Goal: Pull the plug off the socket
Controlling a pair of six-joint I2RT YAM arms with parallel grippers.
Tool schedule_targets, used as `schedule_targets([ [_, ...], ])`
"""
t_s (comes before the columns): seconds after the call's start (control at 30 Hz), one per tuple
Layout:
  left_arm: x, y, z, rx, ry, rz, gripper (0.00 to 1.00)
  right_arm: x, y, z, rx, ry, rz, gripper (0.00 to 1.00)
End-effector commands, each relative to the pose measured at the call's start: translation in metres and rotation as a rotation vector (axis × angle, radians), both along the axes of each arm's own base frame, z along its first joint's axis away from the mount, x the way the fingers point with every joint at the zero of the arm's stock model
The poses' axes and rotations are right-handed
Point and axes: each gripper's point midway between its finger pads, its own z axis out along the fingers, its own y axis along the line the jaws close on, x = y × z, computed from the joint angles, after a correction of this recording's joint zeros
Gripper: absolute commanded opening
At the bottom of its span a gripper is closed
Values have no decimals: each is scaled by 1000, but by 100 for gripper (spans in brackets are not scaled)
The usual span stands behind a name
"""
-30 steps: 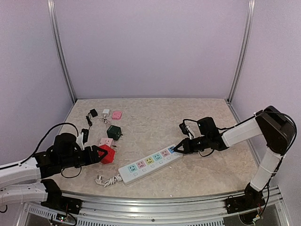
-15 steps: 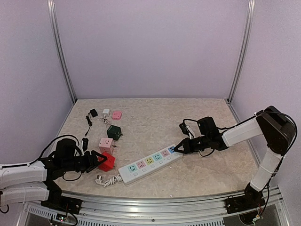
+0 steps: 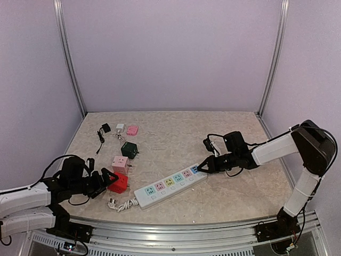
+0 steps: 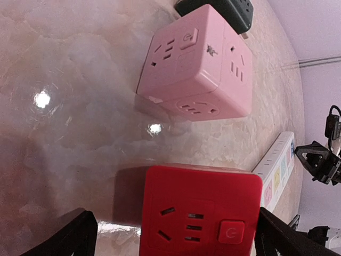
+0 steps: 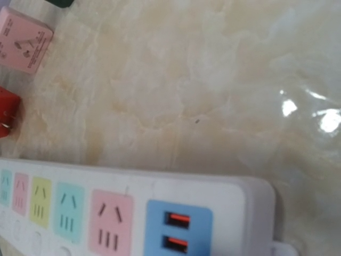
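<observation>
Right now I'm seeing the power strip (image 3: pixel 170 182) lying diagonally on the tabletop (image 3: pixel 170 133), front centre. My left pincer (image 3: pixel 110 180) is sitting released, fingers spread either side of the red cube adapter (image 3: pixel 119 183), near the pink cube adapter (image 3: pixel 120 162). My right pincer (image 3: pixel 201 169) is hovering at the strip's blue USB end; can't tell whether it's clenching.

Worktop (image 3: pixel 176 133), beige marbled. Power strip (image 3: pixel 169 183), end at right end effector (image 3: pixel 201 167); red cube (image 3: pixel 118 182) at left end effector (image 3: pixel 109 178); pink cube (image 3: pixel 120 163), green cube (image 3: pixel 129 149), small adapters (image 3: pixel 120 128) beyond it.
</observation>
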Motion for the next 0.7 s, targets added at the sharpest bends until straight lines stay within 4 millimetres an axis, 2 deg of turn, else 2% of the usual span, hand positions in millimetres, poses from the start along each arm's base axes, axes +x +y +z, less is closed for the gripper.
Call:
schedule_targets([
  [0.0, 3, 22, 4, 93, 28, 86, 99, 2, 3, 11, 2, -28, 8, 3],
  [0.13, 7, 23, 20, 126, -10, 73, 99, 2, 4, 14, 3, -35, 11, 3],
  [0.33, 14, 9, 43, 210, -116, -30, 99, 3, 4, 19, 9, -47, 14, 5],
  [0.43, 14, -18, 70, 299, -221, -156, 99, 2, 4, 24, 15, -59, 17, 7],
  [0.5, 7, -44, 81, 338, -262, -281, 99, 3, 4, 30, 16, -73, 18, 8],
  [0.53, 3, -58, 78, 360, -256, -351, 99, 3, 4, 32, 15, -81, 17, 9],
  [0.67, -12, -92, 66, 436, -246, -535, 99, 7, -1, 40, -8, -107, 2, 12],
])
